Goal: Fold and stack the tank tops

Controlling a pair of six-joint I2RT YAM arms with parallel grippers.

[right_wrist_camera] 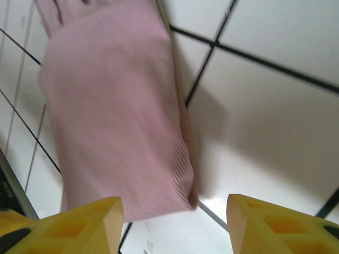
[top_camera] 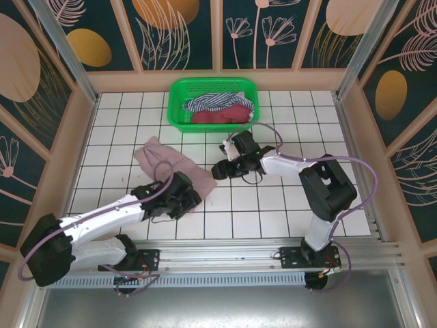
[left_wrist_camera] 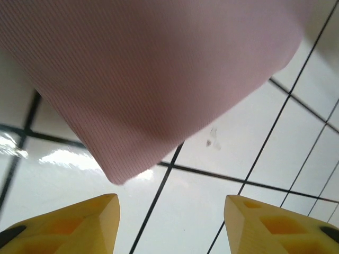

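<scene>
— Top view?
— The pink top (top_camera: pixel 164 164) lies left of centre on the tiles (top_camera: pixel 273 212). The striped top (top_camera: pixel 208 102) and maroon top (top_camera: pixel 222 116) sit in the basket (top_camera: pixel 179 116), upper centre. The left gripper (top_camera: pixel 194 199) and right gripper (top_camera: pixel 217 171) flank the pink top; their jaws are hard to make out.
— Left wrist?
— Left gripper (left_wrist_camera: pixel 172 222) spread, empty; pink top (left_wrist_camera: pixel 159 79) above.
— Right wrist?
— Right gripper (right_wrist_camera: pixel 175 222) spread, empty; pink top (right_wrist_camera: pixel 116 121) upper left.

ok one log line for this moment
pink top: lying on table | left hand: open, empty | right hand: open, empty | striped top, red top: in basket
</scene>
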